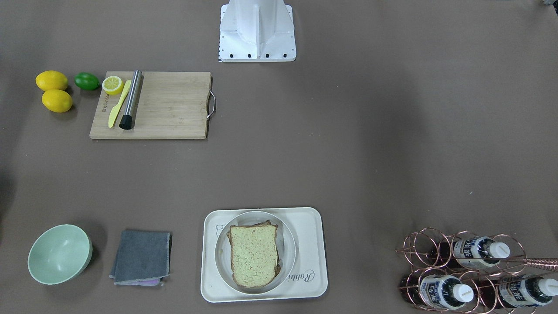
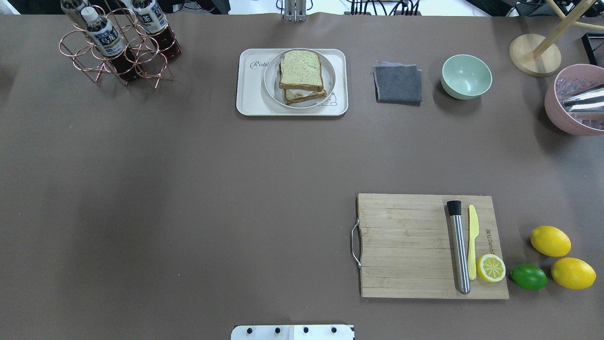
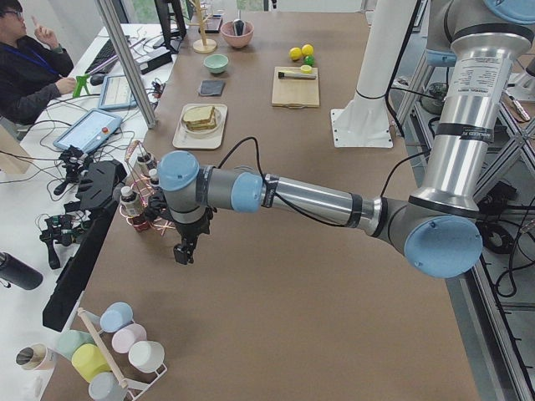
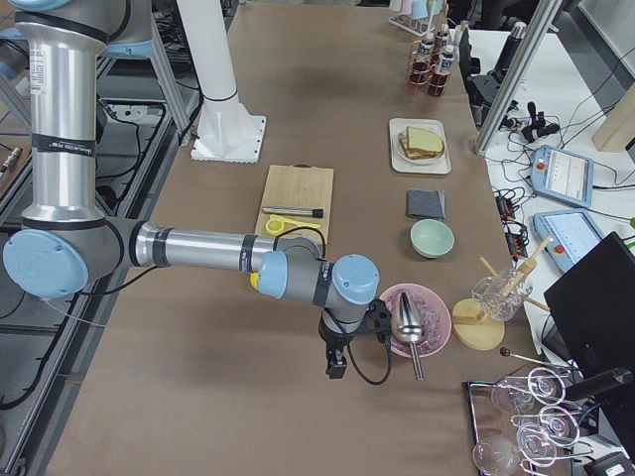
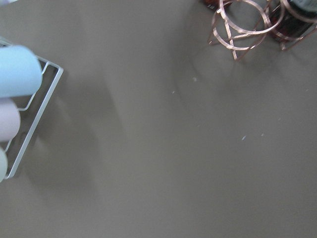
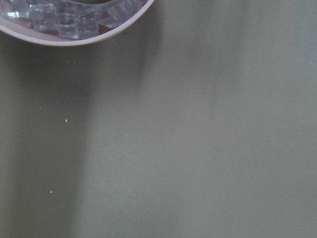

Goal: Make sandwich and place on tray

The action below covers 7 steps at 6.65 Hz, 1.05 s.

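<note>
1. Overhead exterior view: the surface [image 2: 188, 189] is broad and brown, and no arm crosses it. From that I judge the building is done, and the step in hand is moving the left arm, with both arms well apart from the food.
2. The left arm [image 3: 309, 200] stretches over one end of the surface and the right arm [image 4: 198, 248] over the other. Any further move should begin with a straight lift, since each has clutter close by.
3. The tray [image 2: 250, 94] lies flat at the far edge, about mid-width. The plate hides part of its script and its drawing.
4. The plate [image 2: 269, 80] sits inside the tray.
5. The sandwich [image 2: 301, 71] rests on the plate, so it is on the tray only by way of the plate. Its top slice is set a little off the lower one. It looks loosely stacked, so a knock to the tray could probably slide it.
6. The left pincer [image 3: 184, 251] hangs over bare surface near the bottle rack [image 3: 138, 209]. The right pincer [image 4: 335, 365] hangs just beside the pink bowl [image 4: 434, 302]. Both show only in the side views, and neither wrist view shows any fingers. I cannot tell whether either is released or clenched.
7. The egg [image 2: 302, 95] shows only as a pale sliver with a hint of orange between the slices, and is hard to make out. In the front-facing view the top slice hides it completely.
</note>
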### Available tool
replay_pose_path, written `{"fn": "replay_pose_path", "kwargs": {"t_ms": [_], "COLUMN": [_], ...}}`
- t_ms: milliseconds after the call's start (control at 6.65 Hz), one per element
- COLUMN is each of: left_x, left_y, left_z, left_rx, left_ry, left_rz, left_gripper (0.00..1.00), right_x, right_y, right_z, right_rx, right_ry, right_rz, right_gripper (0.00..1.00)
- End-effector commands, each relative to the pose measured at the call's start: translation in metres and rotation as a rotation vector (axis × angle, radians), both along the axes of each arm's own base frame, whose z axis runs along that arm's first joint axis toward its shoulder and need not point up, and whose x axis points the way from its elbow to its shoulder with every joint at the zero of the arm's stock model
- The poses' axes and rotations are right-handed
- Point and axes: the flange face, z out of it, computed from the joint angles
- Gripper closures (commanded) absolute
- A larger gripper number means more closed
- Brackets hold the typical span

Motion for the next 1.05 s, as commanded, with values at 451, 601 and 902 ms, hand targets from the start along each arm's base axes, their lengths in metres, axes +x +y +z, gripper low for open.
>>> {"fn": "replay_pose_path", "kwargs": {"t_ms": [451,601,902], "left_x": [-0.007,-0.007,-0.007], "left_y": [0.067,0.067,0.067], "left_z": [0.116,0.113,0.113], "left_rx": [-0.137,-0.132,-0.132], "left_ry": [-0.003,-0.003,-0.001], "left_rz": [-0.019,-0.019,-0.019], "left_gripper": [0.01,0.01,0.01], "right_x": [0.000,0.000,-0.001], "right_y": [-0.001,-0.003,-0.006], "right_z": [-0.001,-0.002,-0.003], "right_rx": [0.004,0.023,0.078], "right_ry": [-0.006,-0.005,-0.007], "right_rz": [-0.001,0.000,0.003], "right_gripper": [0.00,0.00,0.00]}}
